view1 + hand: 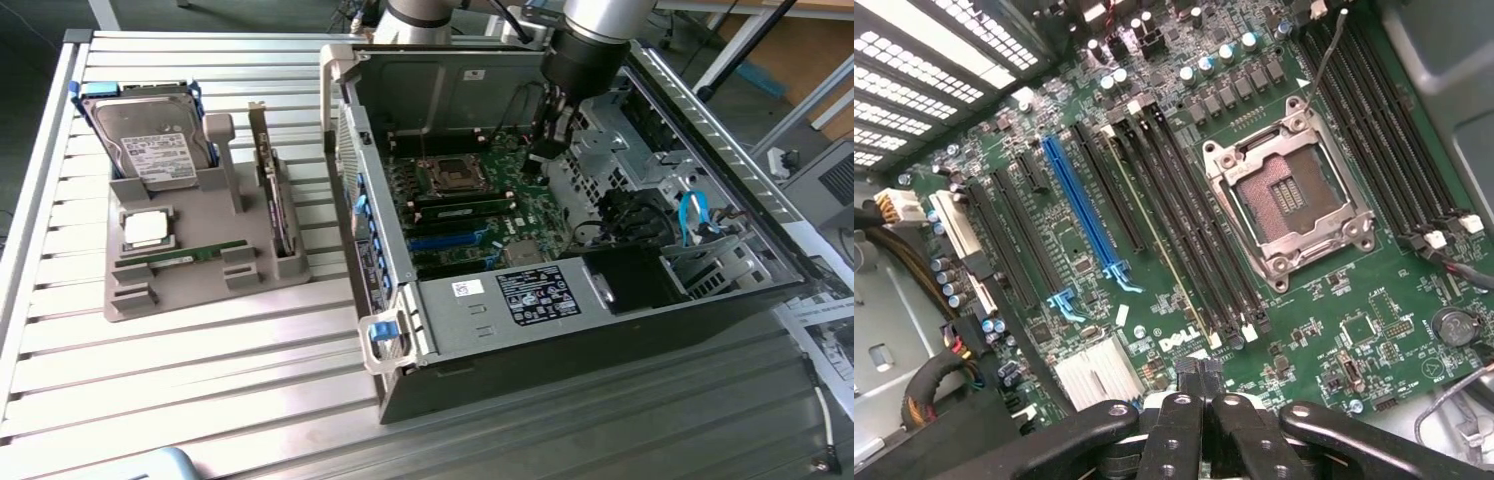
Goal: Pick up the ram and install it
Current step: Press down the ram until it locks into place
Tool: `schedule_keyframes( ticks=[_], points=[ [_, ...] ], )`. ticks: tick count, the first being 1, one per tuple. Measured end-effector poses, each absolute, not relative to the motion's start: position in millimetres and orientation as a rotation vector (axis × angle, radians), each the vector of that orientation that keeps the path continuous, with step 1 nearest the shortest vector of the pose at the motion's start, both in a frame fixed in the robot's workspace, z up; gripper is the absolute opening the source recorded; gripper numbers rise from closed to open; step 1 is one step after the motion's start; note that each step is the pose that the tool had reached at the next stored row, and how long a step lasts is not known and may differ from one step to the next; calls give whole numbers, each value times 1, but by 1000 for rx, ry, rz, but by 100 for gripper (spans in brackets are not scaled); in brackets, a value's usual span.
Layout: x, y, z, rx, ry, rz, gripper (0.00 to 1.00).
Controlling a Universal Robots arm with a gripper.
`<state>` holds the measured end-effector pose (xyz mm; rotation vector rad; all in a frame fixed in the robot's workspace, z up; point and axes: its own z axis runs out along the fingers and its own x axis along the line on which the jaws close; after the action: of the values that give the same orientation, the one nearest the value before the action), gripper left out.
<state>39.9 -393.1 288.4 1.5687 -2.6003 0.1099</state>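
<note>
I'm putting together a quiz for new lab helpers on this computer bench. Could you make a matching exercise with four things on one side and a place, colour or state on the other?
Things:
1. ram stick
2. gripper
3. processor socket
4. long slot

Descriptions:
a. blue
b. shut, over the motherboard
c. bare, inside a metal frame
d. lying in the grey holder beside the computer case

Pairs: 1-d, 2-b, 3-c, 4-a
</note>
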Motion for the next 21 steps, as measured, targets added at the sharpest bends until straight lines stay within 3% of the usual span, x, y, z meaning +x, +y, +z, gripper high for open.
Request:
schedule_keyframes(
  ticks=[21],
  points=[
    [40, -393, 288, 1431, -2675, 101, 11]
  ],
)
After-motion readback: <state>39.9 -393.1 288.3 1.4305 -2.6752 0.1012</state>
